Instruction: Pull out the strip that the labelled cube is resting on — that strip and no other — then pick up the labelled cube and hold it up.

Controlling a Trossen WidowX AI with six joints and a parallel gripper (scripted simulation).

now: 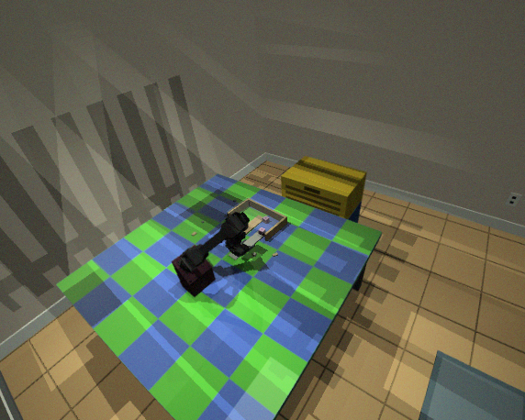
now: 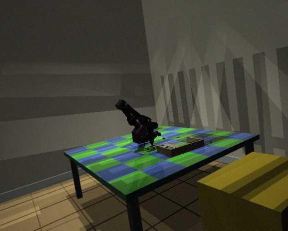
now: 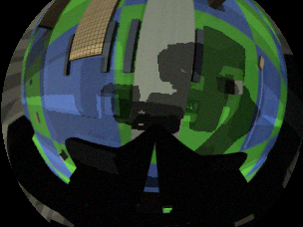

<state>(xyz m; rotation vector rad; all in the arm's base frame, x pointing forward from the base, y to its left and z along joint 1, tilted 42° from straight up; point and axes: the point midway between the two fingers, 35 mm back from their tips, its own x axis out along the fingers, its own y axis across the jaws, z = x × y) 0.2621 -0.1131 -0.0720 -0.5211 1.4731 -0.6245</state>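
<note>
My gripper (image 1: 242, 252) (image 2: 152, 145) (image 3: 155, 127) is shut, its fingertips together low over the near end of a pale grey strip (image 1: 256, 238) (image 3: 161, 30). No part of the strip shows clearly between the fingers. The strip runs out of the open side of a wooden tray (image 1: 277, 228) (image 2: 187, 149). A tan gridded strip (image 1: 255, 224) (image 3: 93, 30) lies to its left in the wrist view. Two small pinkish cubes show in the top view, one cube (image 1: 265, 219) farther back and one cube (image 1: 262, 230) near the grey strip's far end. No label is readable; which cube is labelled cannot be told.
Low dark rails flank the strips, one rail (image 3: 132, 47) left and another rail (image 3: 198, 55) right of the grey strip. A small block (image 3: 232, 86) lies right of it. Small pieces, such as a tan bit (image 1: 194, 234), lie around. A yellow cabinet (image 1: 324, 183) (image 2: 242, 176) stands beyond the table.
</note>
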